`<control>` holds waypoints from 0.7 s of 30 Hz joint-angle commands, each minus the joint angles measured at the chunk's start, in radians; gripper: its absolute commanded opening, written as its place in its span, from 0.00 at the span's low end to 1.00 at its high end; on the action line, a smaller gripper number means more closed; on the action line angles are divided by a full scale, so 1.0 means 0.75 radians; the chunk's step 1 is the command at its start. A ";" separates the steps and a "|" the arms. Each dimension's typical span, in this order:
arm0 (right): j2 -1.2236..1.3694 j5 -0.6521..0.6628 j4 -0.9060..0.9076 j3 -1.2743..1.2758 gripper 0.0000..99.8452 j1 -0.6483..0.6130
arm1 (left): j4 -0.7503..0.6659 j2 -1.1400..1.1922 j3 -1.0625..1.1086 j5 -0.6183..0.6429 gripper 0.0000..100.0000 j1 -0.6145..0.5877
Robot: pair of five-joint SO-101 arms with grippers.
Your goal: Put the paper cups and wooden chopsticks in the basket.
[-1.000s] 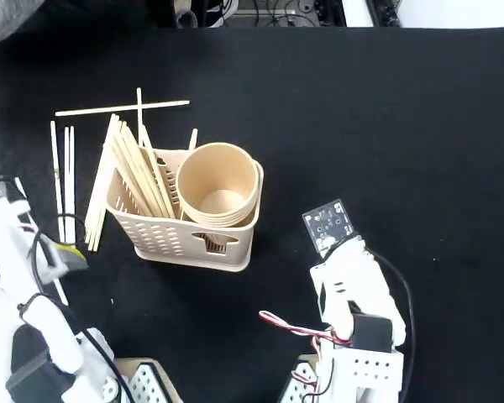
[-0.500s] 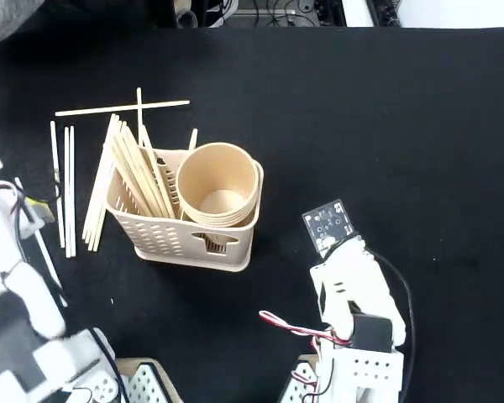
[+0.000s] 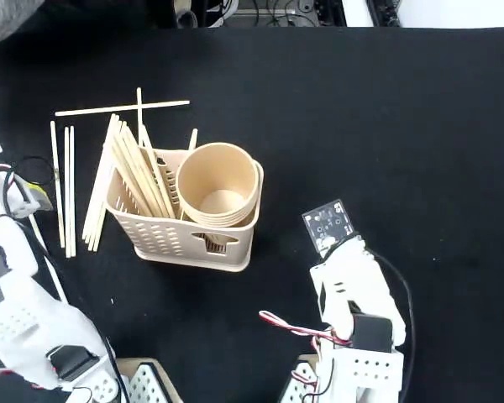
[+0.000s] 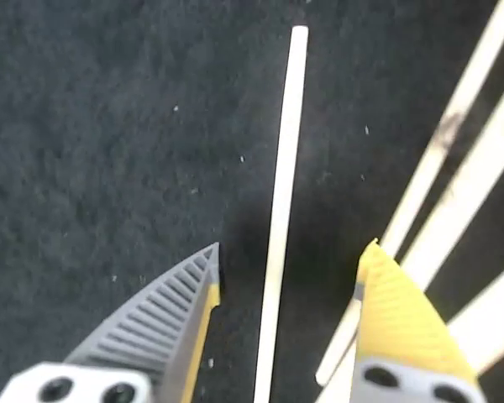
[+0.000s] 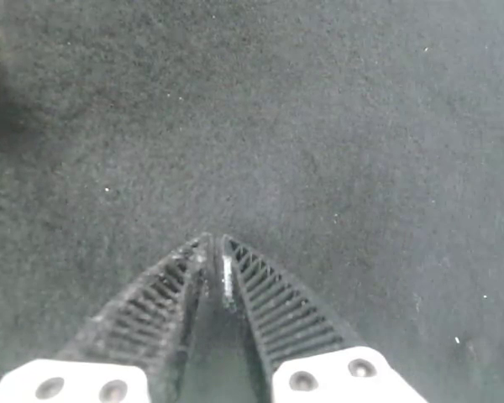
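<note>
A beige slotted basket (image 3: pixel 164 239) stands left of centre, holding stacked paper cups (image 3: pixel 220 186) and a bundle of wooden chopsticks (image 3: pixel 139 168). More chopsticks (image 3: pixel 67 185) lie loose on the cloth to its left, and two crossed ones (image 3: pixel 122 107) lie behind it. My left gripper (image 3: pixel 29 201) is low at the far left edge. It is open (image 4: pixel 291 248) and straddles a single chopstick (image 4: pixel 284 168) without touching it, with other chopsticks (image 4: pixel 462 193) just beside one finger. My right gripper (image 5: pixel 214 243) is shut on nothing over bare cloth, on the right arm (image 3: pixel 357 285) at the front right.
Black cloth (image 3: pixel 378 126) covers the table. Cables and equipment (image 3: pixel 269 13) line the far edge. The arm bases (image 3: pixel 143 382) stand at the front edge.
My left arm has swung away from the front edge toward the back along the left side and now sits over a loose chopstick. The right arm has not moved.
</note>
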 commanded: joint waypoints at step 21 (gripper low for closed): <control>-0.091 0.010 0.008 -0.003 0.01 0.016 | 0.483 0.074 -0.337 0.008 0.03 -0.003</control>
